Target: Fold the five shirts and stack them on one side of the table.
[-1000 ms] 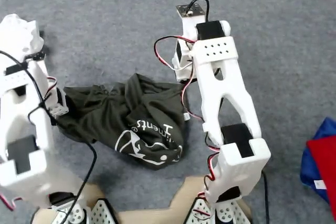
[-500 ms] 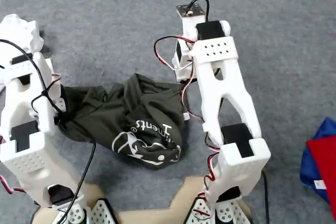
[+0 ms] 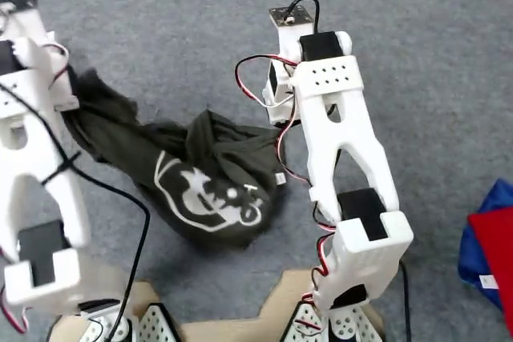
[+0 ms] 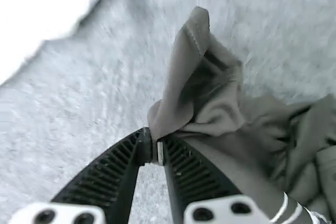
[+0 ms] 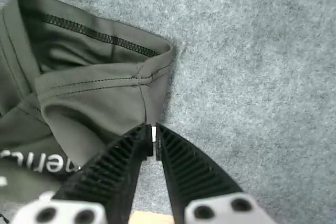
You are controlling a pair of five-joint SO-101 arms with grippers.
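High view: one dark shirt (image 3: 216, 198), one end effector (image 4: 157, 150) (image 5: 153, 140) pinching it.

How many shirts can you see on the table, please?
3: a dark shirt at centre; a blue shirt and a red shirt at the right edge. Others may be hidden.

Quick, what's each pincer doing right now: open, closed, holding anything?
Left pincer: closed, holding a bunched bit of the dark shirt.
Right pincer: closed, holding nothing.
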